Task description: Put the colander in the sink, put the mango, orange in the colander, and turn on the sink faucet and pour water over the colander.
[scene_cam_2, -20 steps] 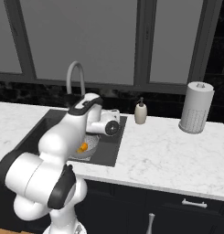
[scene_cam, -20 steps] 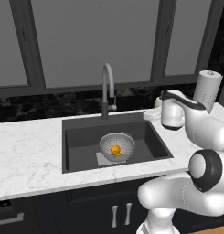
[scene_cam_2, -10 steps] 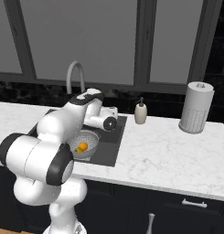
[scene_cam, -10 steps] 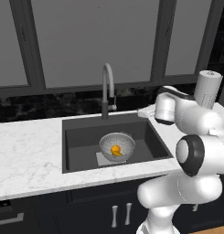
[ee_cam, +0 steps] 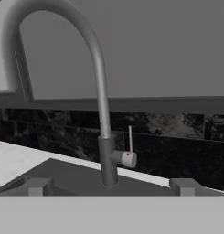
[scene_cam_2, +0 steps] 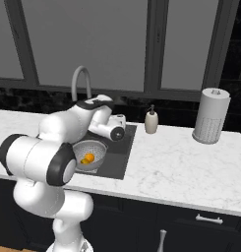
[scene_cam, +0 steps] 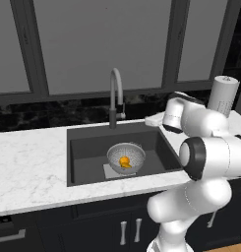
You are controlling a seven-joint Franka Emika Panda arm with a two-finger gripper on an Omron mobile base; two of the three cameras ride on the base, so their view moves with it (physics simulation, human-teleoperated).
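Nearest to us, the white marble bench [scene_cam: 28, 167] runs across the front, with dark cabinet doors below it. Set into the bench is the sink [scene_cam: 87, 147], a dark rectangular basin. On its bottom stands the colander [scene_cam: 126, 157], upright on a lighter square patch, and inside it lies the orange [scene_cam: 124, 161] with a second yellowish piece of fruit touching it; we cannot tell that one's kind for sure. From the right base view we see the same colander [scene_cam_2: 90, 153] with the orange [scene_cam_2: 89, 157] in it.

Our gripper [ee_cam: 111, 186] hangs above the right part of the sink, its fingers [ee_cam: 36, 186] set wide apart and holding nothing, pointed at the back rim.

Beyond it, at the sink's rear edge, stands the sink faucet [ee_cam: 104, 119], its arched spout reaching over the basin and its small side lever [ee_cam: 130, 139] standing upright. No water shows at the spout.

Farther right on the bench are a beige soap dispenser [scene_cam_2: 151, 121] and a paper towel roll [scene_cam_2: 211, 116], well apart. Dark windows close the scene.
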